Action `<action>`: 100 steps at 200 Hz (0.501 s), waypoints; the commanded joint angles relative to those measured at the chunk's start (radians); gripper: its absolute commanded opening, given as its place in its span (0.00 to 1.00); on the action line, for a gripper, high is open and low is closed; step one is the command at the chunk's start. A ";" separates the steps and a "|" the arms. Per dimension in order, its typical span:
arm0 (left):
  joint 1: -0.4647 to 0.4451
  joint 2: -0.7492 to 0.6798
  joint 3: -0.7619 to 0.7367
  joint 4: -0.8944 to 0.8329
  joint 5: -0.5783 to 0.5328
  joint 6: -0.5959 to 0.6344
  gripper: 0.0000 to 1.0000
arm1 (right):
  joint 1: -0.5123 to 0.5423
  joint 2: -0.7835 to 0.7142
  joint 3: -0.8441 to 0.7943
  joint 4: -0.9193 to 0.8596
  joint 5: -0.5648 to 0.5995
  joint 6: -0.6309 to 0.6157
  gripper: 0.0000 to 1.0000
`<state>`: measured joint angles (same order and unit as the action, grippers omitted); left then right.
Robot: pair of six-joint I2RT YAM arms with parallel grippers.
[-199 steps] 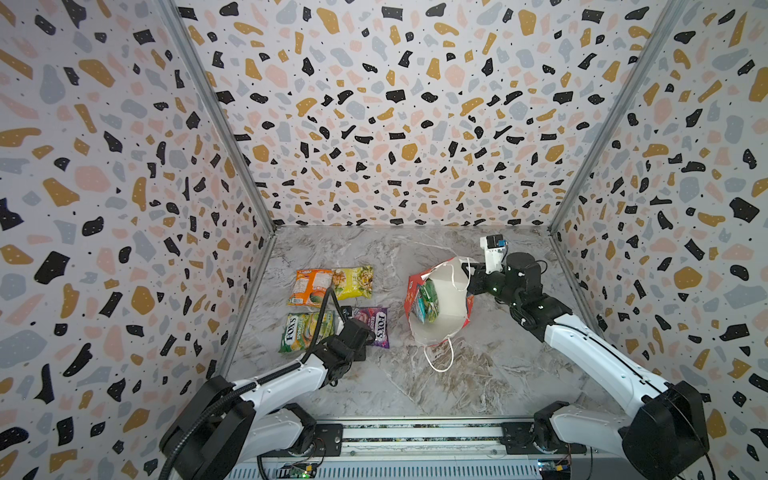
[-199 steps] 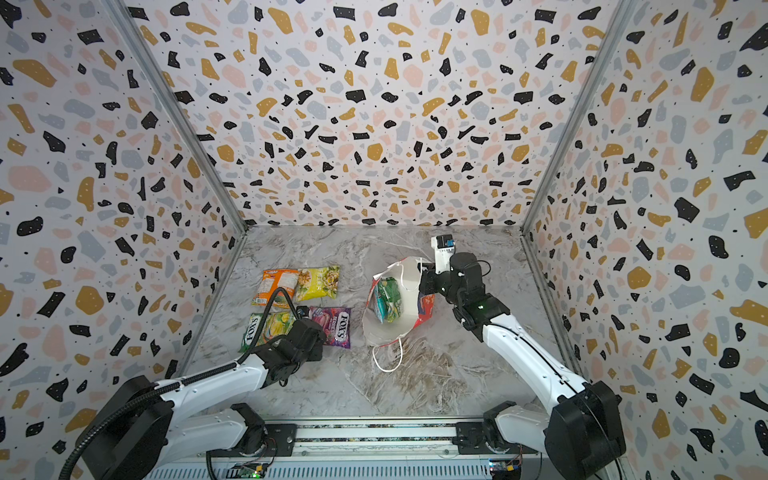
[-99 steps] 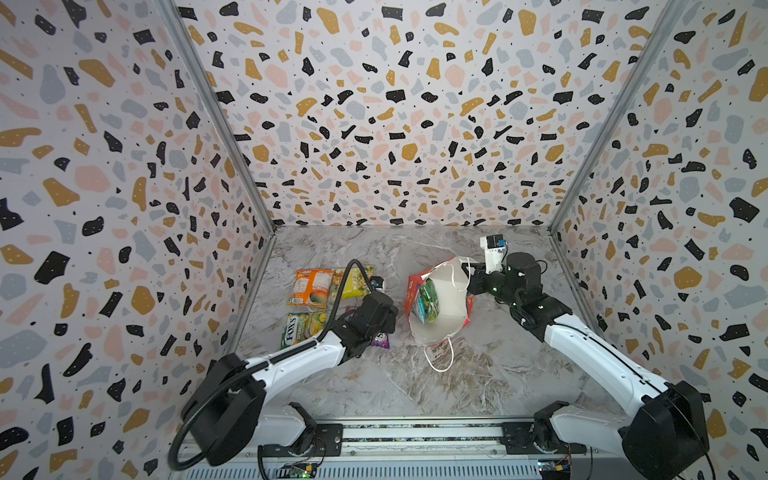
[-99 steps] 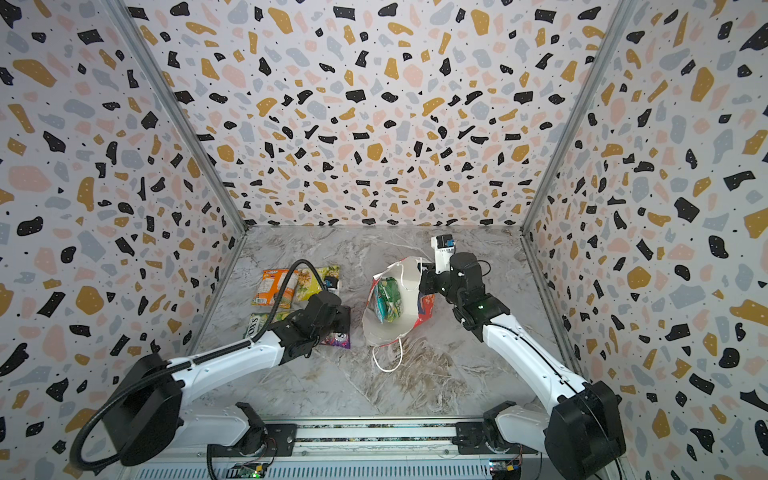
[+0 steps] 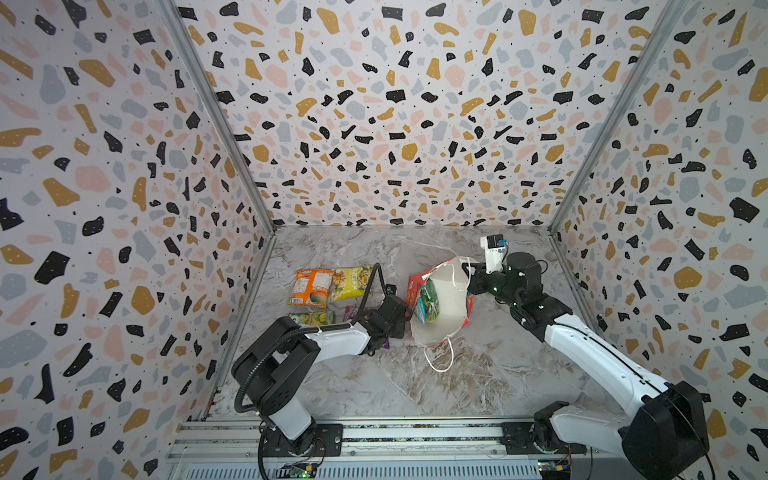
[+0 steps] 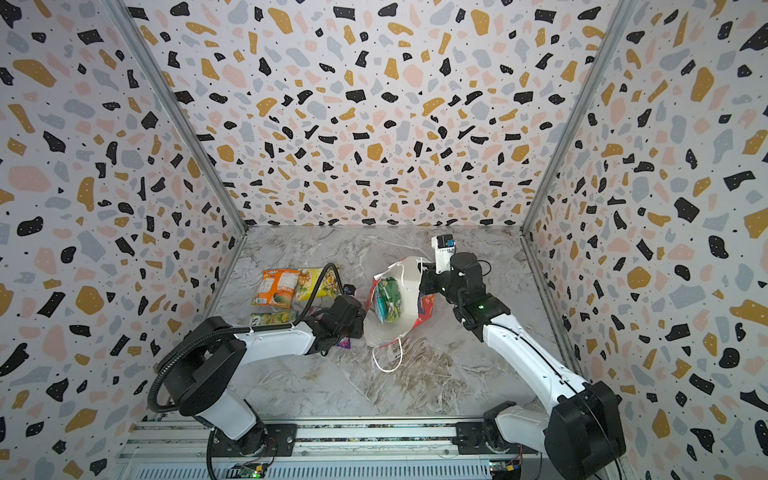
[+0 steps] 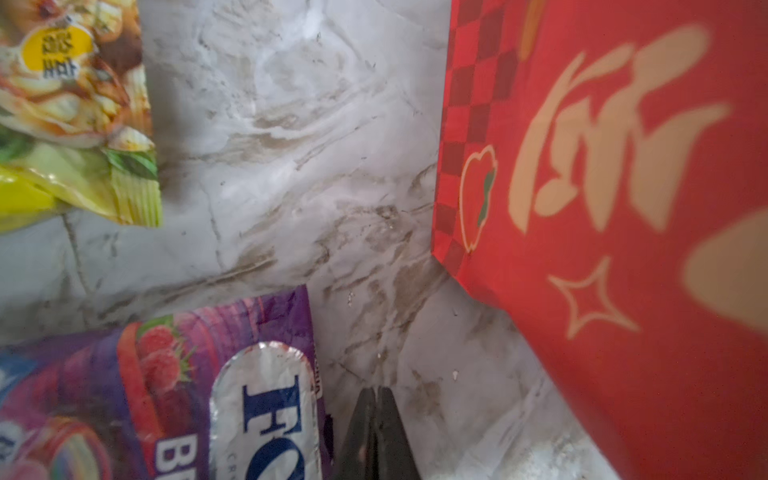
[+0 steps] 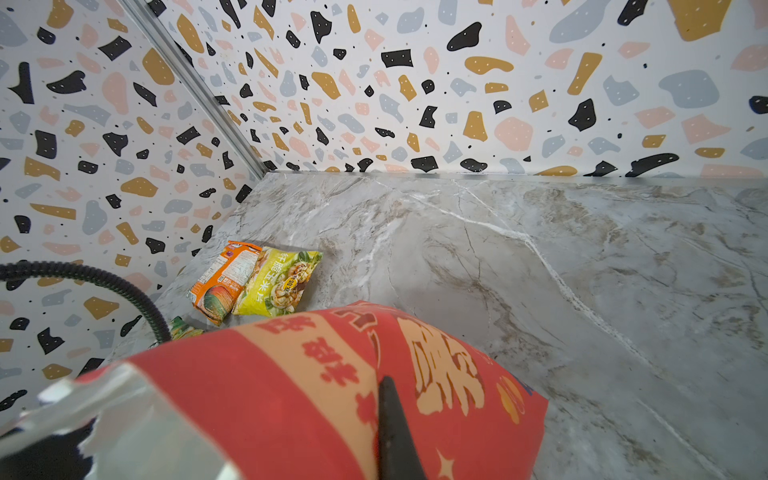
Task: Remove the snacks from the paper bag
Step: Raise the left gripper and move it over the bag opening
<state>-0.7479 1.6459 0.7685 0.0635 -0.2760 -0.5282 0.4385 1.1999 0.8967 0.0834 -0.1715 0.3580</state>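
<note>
1. Hold: right gripper (image 5: 473, 277) is clamped on the paper bag (image 5: 451, 309) at its rim. One finger (image 8: 388, 415) lies on the red outer wall.
2. The paper bag sits mid-table (image 5: 478, 374), mouth open upward in both top views. Green packets (image 5: 428, 305) are inside, against its left wall.
3. Free arm: left gripper (image 7: 377, 395) is closed and empty, low over the table between the purple packet (image 7: 166, 386) and the bag's red side.
4. Out already: orange packet (image 5: 311, 286), yellow packet (image 5: 352, 282) and green-yellow packet (image 5: 312, 318) lie left of the bag.
</note>
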 commanded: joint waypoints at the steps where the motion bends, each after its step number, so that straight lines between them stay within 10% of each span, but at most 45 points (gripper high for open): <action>1: -0.002 0.008 -0.018 0.030 -0.051 -0.010 0.00 | -0.007 -0.034 0.010 0.065 0.004 0.010 0.01; 100: 0.024 -0.034 -0.037 -0.015 -0.145 0.047 0.00 | -0.007 -0.046 0.010 0.059 0.007 0.007 0.01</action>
<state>-0.7326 1.6455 0.7437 0.0608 -0.3664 -0.5087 0.4377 1.1992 0.8967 0.0834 -0.1715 0.3580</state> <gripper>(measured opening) 0.047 0.047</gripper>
